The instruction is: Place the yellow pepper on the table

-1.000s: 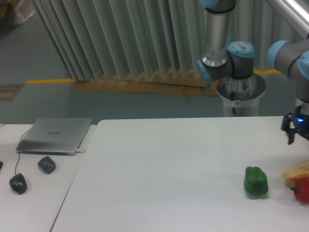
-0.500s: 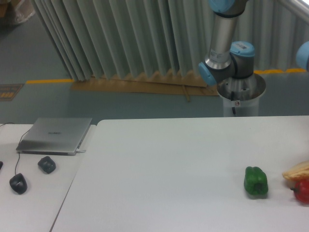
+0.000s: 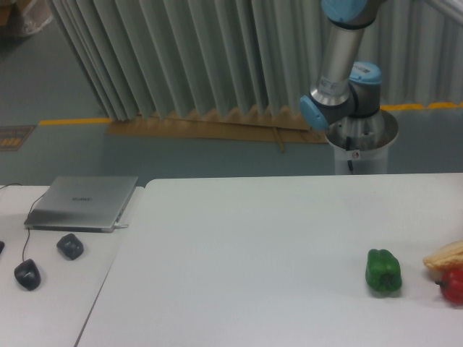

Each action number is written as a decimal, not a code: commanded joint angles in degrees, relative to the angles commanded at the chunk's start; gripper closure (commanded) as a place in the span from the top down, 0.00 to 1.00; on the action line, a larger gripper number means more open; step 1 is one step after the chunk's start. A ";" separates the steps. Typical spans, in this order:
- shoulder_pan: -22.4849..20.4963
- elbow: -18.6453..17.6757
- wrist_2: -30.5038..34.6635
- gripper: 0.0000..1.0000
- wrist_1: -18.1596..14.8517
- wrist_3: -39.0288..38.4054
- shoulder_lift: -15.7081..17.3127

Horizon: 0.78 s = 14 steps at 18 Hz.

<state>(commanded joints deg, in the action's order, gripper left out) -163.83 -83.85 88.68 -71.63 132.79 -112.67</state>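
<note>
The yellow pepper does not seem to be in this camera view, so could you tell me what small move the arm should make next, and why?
Probably keep the hand moving out of view, beyond the picture's right edge. Only the arm's upper links show now, and no yellow pepper lies on the table; just the green pepper, a red pepper and a tan object cut off at the frame edge. Whether the hand holds anything cannot be told.
</note>
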 joint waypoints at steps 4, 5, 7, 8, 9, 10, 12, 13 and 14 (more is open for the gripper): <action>-0.44 0.62 0.53 1.00 -0.09 11.07 -1.32; -0.44 0.62 0.61 1.00 -0.17 12.22 -1.41; -0.35 0.44 1.40 1.00 0.17 13.72 -1.67; -0.09 0.53 5.58 1.00 -0.17 17.64 -1.67; 0.09 0.53 6.93 1.00 -0.18 20.21 -1.93; -0.09 0.88 7.64 1.00 -0.09 23.02 -2.02; -0.61 1.05 8.17 1.00 0.09 28.73 -2.38; -0.79 0.97 8.61 1.00 0.17 29.63 -2.46; -0.62 0.62 8.96 1.00 0.09 29.55 -2.46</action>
<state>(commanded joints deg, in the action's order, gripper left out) -164.45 -83.23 97.64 -71.54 162.33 -115.14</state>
